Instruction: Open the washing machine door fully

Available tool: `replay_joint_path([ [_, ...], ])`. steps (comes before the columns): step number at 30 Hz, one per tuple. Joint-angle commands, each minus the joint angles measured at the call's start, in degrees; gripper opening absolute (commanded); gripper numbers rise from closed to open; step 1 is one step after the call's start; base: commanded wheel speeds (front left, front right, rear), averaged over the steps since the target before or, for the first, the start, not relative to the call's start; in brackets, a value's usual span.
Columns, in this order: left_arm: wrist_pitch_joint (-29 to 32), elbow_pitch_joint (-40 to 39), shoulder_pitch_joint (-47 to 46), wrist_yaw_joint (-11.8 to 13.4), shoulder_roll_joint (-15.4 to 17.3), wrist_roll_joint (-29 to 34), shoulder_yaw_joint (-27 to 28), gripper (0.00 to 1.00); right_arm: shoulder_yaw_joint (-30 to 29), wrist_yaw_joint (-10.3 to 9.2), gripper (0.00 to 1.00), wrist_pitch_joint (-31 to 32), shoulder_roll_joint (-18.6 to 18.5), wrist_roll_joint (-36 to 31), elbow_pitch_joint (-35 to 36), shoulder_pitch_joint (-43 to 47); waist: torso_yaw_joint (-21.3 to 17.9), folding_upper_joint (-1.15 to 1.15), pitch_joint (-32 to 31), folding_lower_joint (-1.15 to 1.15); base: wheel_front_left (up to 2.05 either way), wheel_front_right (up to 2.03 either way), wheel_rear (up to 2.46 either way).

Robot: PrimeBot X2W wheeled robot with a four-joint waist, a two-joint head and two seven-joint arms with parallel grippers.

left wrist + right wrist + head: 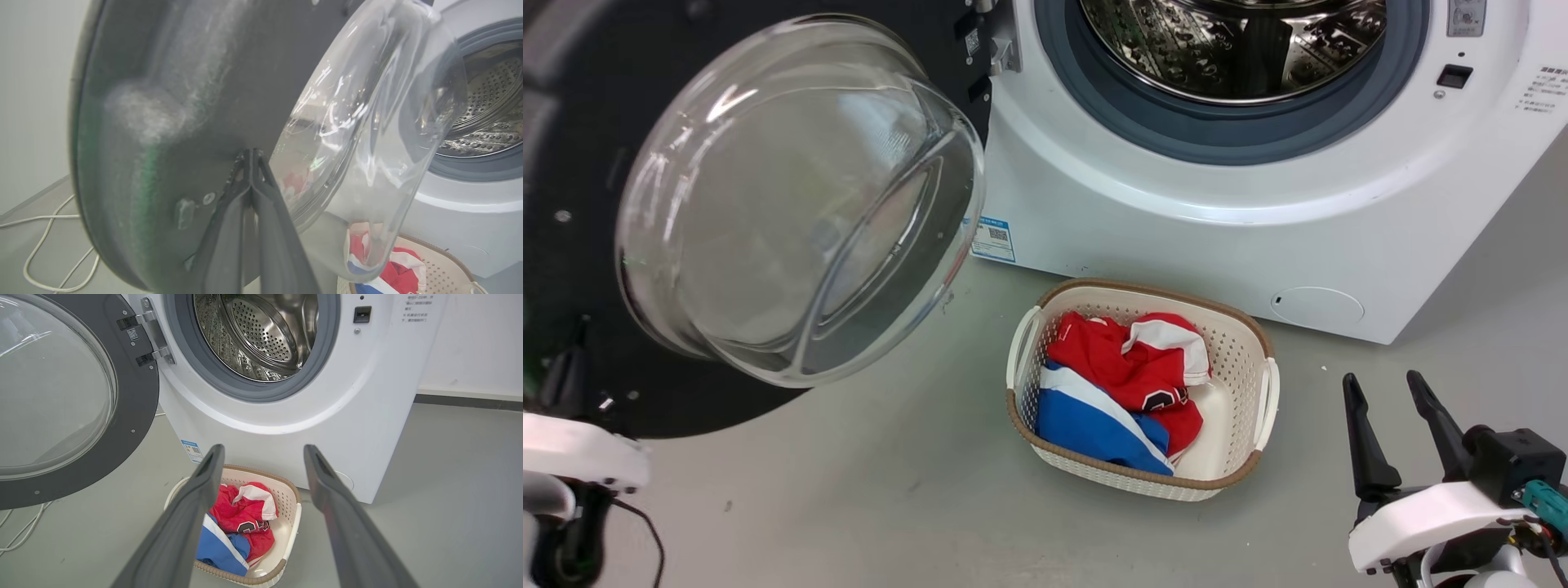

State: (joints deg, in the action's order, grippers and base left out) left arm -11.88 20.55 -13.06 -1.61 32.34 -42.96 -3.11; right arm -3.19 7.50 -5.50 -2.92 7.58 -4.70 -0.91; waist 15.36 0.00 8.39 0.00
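Washing machine door open, glossy black disc, bulging glass bowl

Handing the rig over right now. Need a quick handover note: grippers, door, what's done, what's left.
Left gripper: jaws shut, tips at the inner black face of the washing machine door, beside its glass bowl. Contact looks likely but is not certain.
Right gripper: jaws open, holding nothing, low over the floor to the right of the laundry basket.
Door: unlatched and swung well out on its hinge, with the steel drum exposed.
Done: door opened wide.
Left: probably push it to its stop. I can't tell whether it is already there.
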Motion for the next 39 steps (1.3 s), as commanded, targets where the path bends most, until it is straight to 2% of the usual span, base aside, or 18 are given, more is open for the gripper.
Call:
replay_joint_path([
  [1,-0.6,1.4,-1.4,-0.3,1.0,-0.3,0.9,0.00,-0.2,-0.01,1.00,0.0,0.1,-0.2,0.1,-1.0,-0.2,0.00,0.3,0.00,0.00,0.00,0.00],
  [9,-1.9,7.8,-5.2,-2.0,2.8,-0.1,2.0,0.00,-0.5,-0.01,1.00,0.4,0.1,-0.8,0.8,-1.7,-0.9,0.00,1.5,0.00,0.00,0.00,0.00],
  [14,-2.5,9.7,-6.6,-2.5,2.4,0.7,1.8,0.00,-0.7,-0.01,1.00,0.5,0.1,-1.3,0.9,-1.8,-1.1,0.00,1.7,0.00,0.00,0.00,0.00],
  [19,-3.0,9.0,-3.9,-1.5,1.0,1.9,1.9,0.00,-0.6,-0.01,1.00,-0.2,0.1,-0.5,0.0,-0.8,-1.4,0.00,0.1,0.00,0.00,0.00,0.00],
  [25,-3.2,3.5,1.8,1.0,-0.9,4.0,1.1,0.00,-0.3,-0.01,1.00,-0.9,0.1,0.5,-1.2,0.8,-1.8,0.00,-3.2,0.00,0.00,0.00,0.00],
  [34,-0.5,-10.2,11.6,5.8,-4.0,6.5,-2.7,0.00,-0.1,-0.01,1.00,-1.5,0.1,1.5,-1.7,3.2,-3.4,0.00,-7.8,0.00,0.00,0.00,0.00],
  [39,1.6,-15.2,13.5,6.6,-5.6,7.6,-6.0,0.00,0.1,-0.01,1.00,-1.6,0.1,1.5,-1.4,3.5,-5.4,0.00,-8.6,0.00,0.00,0.00,0.00],
])
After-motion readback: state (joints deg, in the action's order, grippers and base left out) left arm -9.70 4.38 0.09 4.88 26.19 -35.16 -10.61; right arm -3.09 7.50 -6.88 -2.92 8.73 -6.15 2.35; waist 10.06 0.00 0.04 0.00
